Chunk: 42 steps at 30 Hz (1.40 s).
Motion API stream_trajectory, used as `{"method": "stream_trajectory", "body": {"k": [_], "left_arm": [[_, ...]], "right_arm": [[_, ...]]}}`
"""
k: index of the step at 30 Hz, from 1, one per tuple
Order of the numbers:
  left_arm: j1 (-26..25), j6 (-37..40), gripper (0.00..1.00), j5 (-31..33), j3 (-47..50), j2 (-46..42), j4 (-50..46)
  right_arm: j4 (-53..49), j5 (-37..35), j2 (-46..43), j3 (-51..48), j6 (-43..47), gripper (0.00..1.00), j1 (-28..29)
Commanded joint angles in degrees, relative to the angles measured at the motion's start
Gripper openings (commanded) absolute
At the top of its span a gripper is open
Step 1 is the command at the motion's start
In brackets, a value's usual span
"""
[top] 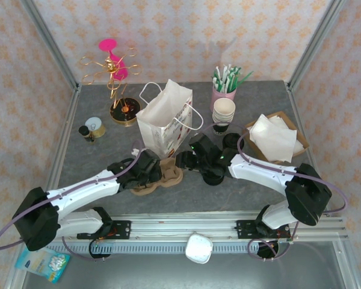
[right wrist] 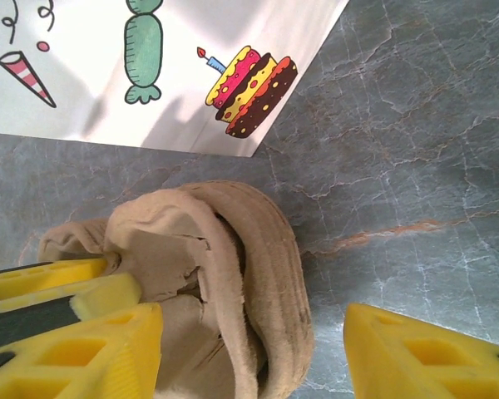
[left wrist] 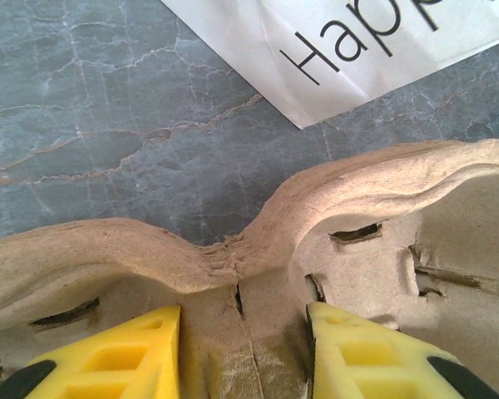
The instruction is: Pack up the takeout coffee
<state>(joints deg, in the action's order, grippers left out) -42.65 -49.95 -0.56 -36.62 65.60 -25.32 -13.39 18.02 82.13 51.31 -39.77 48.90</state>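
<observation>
Early stage, nothing packed yet. Pulp carrier (left wrist: 382, 191) lies mid-worktop, just in front of paper bag (top: 165, 120). Left end effector (left wrist: 243, 332) straddles carrier's centre rib; clenched or not, cannot tell. Right end effector (right wrist: 254, 320) released, astride carrier rim. Takeout coffee (top: 213, 176) seemingly dark form just right of carrier, unconfirmed. Left to do: seat cup, bag it

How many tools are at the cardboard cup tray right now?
2. The left tool straddles the cardboard tray at its middle; the right tool straddles its right end, jaws apart.
</observation>
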Motion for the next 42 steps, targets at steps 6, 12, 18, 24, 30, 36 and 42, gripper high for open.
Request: {"method": "stream_trajectory", "body": {"k": [6,12,18,24,30,36,42], "left_arm": [[1.25,0.39,0.33,2.08,0.25,-5.13,-3.16],[3.29,-0.22,0.33,1.44,2.69,-9.01,-4.13],[5.28,-1.15,0.31,-1.16,5.30,-12.51,-1.96],[6.55,-1.79,0.29,-2.87,6.80,-13.90,-0.66],[8.01,-1.90,0.28,-3.49,8.15,-15.22,-0.80],[8.74,-2.15,0.26,-3.66,8.23,-15.59,-0.95],[9.40,-2.60,0.25,-3.68,8.67,-16.36,-1.17]], "right_arm": [[1.89,1.12,0.36,0.35,-0.28,0.59,-0.96],[0.36,1.13,2.04,1.11,0.74,0.56,-1.28],[5.39,8.76,3.02,-0.26,-0.17,0.53,-1.27],[8.61,11.96,4.12,-2.36,-2.14,0.51,-0.99],[10.22,11.16,3.70,-3.79,-4.16,0.50,-1.09],[11.14,13.27,5.94,-2.99,-3.84,0.50,-0.57],[13.88,14.25,7.07,-3.73,-5.02,0.50,-0.48]]}}
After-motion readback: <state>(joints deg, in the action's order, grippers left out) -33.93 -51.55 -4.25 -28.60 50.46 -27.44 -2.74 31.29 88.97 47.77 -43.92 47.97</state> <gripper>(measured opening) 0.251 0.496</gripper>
